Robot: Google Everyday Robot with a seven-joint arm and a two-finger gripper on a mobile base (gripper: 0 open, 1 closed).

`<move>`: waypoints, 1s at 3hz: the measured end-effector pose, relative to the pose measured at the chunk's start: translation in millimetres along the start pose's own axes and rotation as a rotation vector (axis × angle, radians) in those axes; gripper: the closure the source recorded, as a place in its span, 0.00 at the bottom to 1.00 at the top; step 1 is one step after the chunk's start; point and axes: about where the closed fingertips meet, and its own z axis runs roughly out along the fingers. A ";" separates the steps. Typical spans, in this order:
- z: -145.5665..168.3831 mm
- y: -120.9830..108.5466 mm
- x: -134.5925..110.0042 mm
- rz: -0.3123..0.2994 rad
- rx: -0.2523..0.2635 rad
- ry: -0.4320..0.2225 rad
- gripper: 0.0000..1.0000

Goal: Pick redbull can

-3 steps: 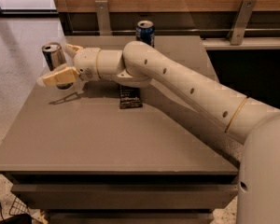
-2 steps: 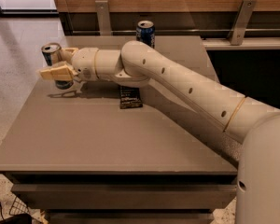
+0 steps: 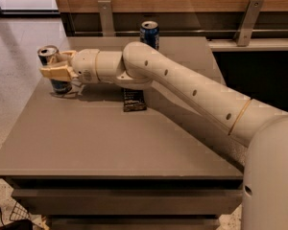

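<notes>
End effector closes on the redbull can near the worktop's left edge

The worktop [image 3: 110, 147] is bare along its near edge, and a dark packet [image 3: 134, 100] lies mid-surface under the arm [image 3: 182, 85]. Past it, toward the far left corner, the end effector [image 3: 57, 72] now straddles the redbull can [image 3: 49, 55]. Its near finger lies across the can's waist, and it appears to be pinching the can, which leans slightly. A second ago the fingers sat just in front of the upright can. They have since closed around it, so the grasp looks made and only the lift remains. The dark-blue can [image 3: 150, 33] at the far edge stands as before.
</notes>
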 end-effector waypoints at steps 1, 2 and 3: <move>2.2 1.8 -0.5 0.000 -0.004 -0.001 1.00; 2.3 1.8 -0.5 0.000 -0.004 -0.001 1.00; 3.0 3.0 -4.9 -0.002 -0.025 -0.005 1.00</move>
